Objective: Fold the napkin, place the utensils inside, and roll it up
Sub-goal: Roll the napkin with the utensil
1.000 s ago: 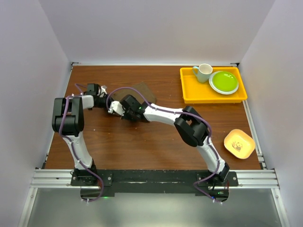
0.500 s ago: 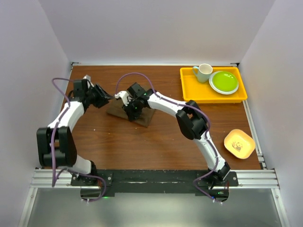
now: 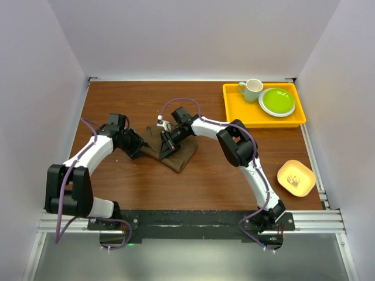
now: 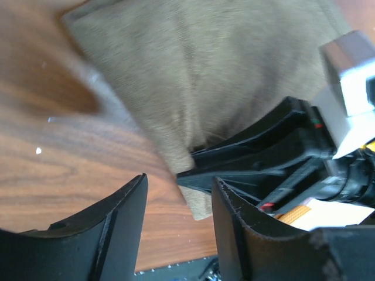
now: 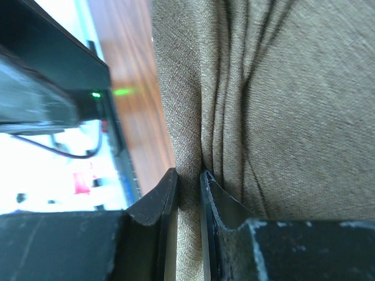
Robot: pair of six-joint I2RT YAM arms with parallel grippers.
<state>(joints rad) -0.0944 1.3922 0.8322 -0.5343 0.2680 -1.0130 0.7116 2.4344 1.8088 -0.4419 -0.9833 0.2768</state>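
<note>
Yellow tray (image 3: 239, 115) carrying cup (image 3: 252, 89) and green plate (image 3: 277, 101), sitting at far right of worktop (image 3: 117, 181). Small yellow dish (image 3: 296, 177) lying near right edge. Neither obstructing.
Napkin (image 3: 181, 156) lying left of centre, folded, creased, dark brown.
Right pincer (image 3: 167, 145) pinching napkin fold; grip showing clearly only in right wrist view.
Left pincer (image 3: 138, 147) hovering agape at napkin's left edge, gripping nothing.

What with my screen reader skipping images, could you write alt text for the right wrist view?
The right claw pinches a gathered fold of the dark brown napkin between its nearly closed fingers. The creased cloth fills most of the frame, with a strip of wooden table at upper left.
</note>
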